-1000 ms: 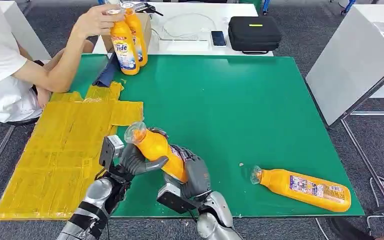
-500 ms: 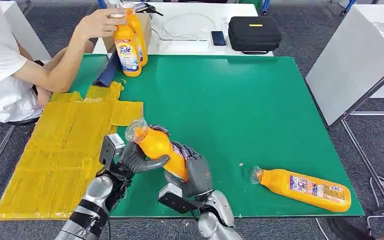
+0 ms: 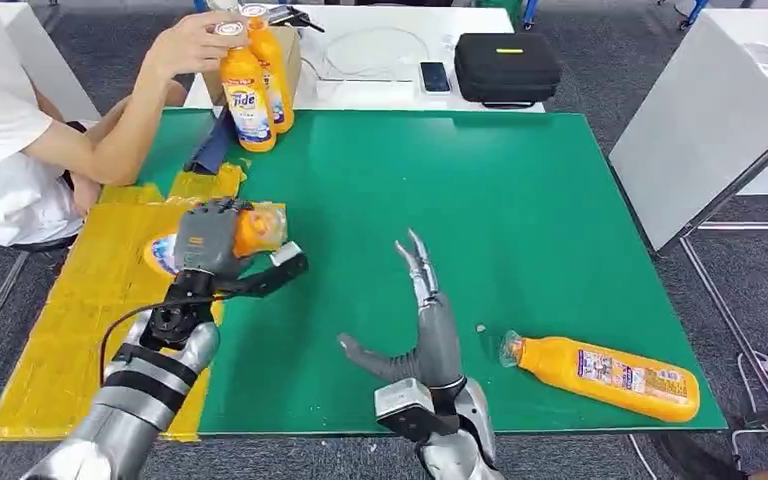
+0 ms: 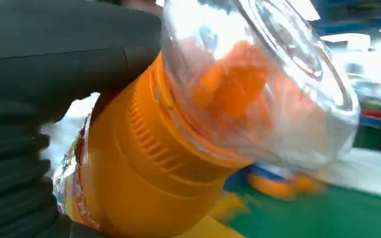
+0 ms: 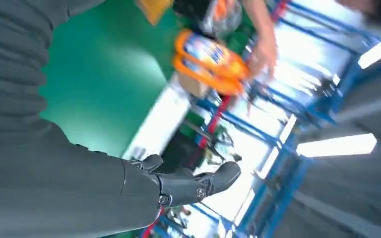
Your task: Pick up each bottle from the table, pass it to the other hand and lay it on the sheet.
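Note:
My left hand (image 3: pixel 210 236) grips an orange bottle (image 3: pixel 256 229) with a clear cap, held over the yellow sheet (image 3: pixel 90 310) at the table's left. The left wrist view shows that bottle's (image 4: pixel 149 163) neck and clear cap close up, with my fingers (image 4: pixel 54 54) wrapped around it. My right hand (image 3: pixel 425 320) stands open over the green table (image 3: pixel 480 200), fingers straight and pointing away, holding nothing. A second orange bottle (image 3: pixel 605 374) lies on its side near the front right edge, right of that hand.
A person (image 3: pixel 20 130) at the left holds two upright orange bottles (image 3: pixel 252 85) at the table's far left corner. A white table (image 3: pixel 380 60) behind carries a black case (image 3: pixel 508 66) and a phone (image 3: pixel 436 76). A grey panel (image 3: pixel 700 140) leans at the right.
My right hand has let go of the bottle and opened. My left hand has carried the bottle left and away, over the yellow sheet.

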`<move>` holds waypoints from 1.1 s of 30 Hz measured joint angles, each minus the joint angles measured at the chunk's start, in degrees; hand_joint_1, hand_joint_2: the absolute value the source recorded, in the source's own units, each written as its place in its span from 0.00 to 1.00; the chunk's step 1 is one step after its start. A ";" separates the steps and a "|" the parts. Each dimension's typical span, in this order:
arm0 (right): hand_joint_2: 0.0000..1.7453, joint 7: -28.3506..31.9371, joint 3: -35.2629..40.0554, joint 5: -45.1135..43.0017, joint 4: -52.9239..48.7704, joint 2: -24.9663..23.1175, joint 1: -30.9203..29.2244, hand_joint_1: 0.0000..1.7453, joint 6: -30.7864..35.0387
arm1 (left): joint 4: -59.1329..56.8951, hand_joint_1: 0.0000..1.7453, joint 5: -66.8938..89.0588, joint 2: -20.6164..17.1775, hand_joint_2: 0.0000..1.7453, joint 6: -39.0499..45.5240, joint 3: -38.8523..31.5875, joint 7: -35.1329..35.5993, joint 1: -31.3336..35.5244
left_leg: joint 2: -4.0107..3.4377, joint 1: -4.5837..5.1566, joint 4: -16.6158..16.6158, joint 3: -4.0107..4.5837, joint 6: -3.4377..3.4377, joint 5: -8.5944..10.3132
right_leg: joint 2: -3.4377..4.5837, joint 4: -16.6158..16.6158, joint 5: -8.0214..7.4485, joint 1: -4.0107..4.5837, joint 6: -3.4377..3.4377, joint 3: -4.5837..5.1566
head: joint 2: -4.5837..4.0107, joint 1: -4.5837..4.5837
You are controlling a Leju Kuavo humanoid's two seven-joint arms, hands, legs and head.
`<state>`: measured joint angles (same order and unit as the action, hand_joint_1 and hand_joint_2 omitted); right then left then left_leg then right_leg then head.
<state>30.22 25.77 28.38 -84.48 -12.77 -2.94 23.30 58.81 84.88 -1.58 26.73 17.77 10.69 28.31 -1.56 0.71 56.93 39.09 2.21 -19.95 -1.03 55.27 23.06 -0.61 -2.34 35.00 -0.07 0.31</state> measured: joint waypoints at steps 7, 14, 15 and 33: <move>1.00 2.65 -0.15 -5.13 -5.96 0.15 -0.44 0.00 1.42 | -22.05 1.00 4.76 -7.56 1.00 7.44 9.25 19.89 11.90 | -0.24 0.00 0.01 0.03 -0.07 0.09 | 0.23 0.11 -0.20 0.01 0.04 -0.39 | 0.00 0.00; 1.00 2.94 -0.33 -7.23 -7.66 1.14 -0.44 0.00 2.12 | -31.28 1.00 4.58 -9.96 1.00 8.14 11.91 14.01 13.02 | -0.15 -0.02 0.00 0.06 -0.12 0.04 | 0.20 0.10 0.05 0.01 0.18 0.11 | 0.00 -0.02; 1.00 2.98 -0.35 -7.31 -7.77 1.29 -0.44 0.00 2.16 | -32.01 1.00 4.69 -9.94 1.00 7.87 12.06 13.55 12.82 | -0.15 -0.02 0.00 0.06 -0.12 0.04 | 0.20 0.10 0.05 0.00 0.18 0.11 | 0.00 0.00; 1.00 0.42 -2.17 -6.11 -7.93 3.06 -0.15 0.00 5.64 | -34.37 1.00 -6.41 -5.38 1.00 5.80 6.80 -9.59 7.49 | 0.76 0.01 -0.02 -0.67 -0.41 -0.23 | -0.45 0.09 0.47 -0.05 -0.13 -0.78 | 0.00 0.02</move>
<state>30.64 23.61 22.27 -92.41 -9.71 -3.09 28.94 24.44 78.47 -6.95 32.52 24.57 1.09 35.79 -0.80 0.72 56.90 38.42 1.80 -20.18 -1.48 55.37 23.54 -0.66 -2.47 34.22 -0.07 0.33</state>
